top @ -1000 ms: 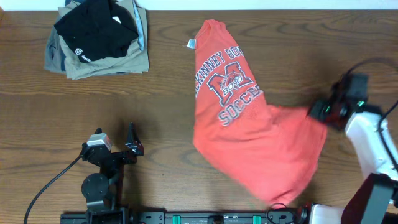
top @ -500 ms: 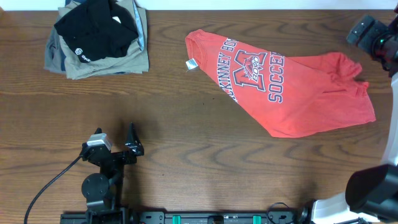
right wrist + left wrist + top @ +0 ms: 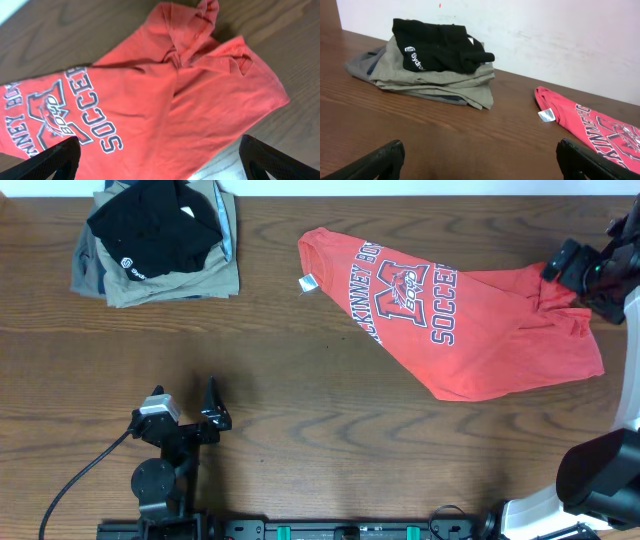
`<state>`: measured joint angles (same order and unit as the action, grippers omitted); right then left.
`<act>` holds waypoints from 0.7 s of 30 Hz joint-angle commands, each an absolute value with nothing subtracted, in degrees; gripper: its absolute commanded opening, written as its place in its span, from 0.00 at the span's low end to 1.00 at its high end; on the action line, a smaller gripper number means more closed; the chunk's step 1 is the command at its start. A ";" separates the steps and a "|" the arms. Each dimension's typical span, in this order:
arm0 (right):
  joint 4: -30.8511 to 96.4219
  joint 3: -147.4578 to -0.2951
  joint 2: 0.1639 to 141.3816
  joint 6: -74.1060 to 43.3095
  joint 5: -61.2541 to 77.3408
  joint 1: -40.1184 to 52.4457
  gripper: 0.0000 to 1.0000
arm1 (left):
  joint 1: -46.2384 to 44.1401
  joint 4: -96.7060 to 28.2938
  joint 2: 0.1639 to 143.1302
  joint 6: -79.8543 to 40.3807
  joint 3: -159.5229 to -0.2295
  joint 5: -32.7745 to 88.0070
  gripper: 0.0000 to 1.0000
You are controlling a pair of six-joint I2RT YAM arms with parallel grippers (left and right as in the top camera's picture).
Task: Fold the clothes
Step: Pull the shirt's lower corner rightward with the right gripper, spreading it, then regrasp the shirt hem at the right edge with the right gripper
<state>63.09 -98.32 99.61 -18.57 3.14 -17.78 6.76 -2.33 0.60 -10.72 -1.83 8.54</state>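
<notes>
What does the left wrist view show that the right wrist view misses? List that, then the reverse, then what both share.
Only the left wrist: a black folded garment with a small white logo on top of a khaki-grey folded garment, a white wall, and the white neck tag of the red-orange cotton T-shirt. Only the right wrist: the shirt's bunched, wrinkled end and its SOCCER lettering. Both: the T-shirt lying on the brown wooden table.
</notes>
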 commanded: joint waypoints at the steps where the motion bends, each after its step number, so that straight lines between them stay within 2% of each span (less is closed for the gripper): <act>1: 63.16 -93.51 99.68 -18.17 1.67 -17.93 0.99 | 7.05 -3.11 0.23 -11.00 -0.23 8.29 0.98; 5: 59.02 -85.86 99.68 -18.68 -2.50 -18.28 0.99 | 7.05 -3.11 0.23 -11.00 -0.23 8.29 0.98; 9: 54.13 -79.64 99.68 -25.26 -4.27 -20.51 0.99 | 7.05 -3.11 0.23 -11.00 -0.23 8.29 0.98; 21: 51.44 -77.47 99.92 -24.95 -4.51 -31.48 0.99 | 7.05 -3.11 0.23 -11.00 -0.23 8.29 0.98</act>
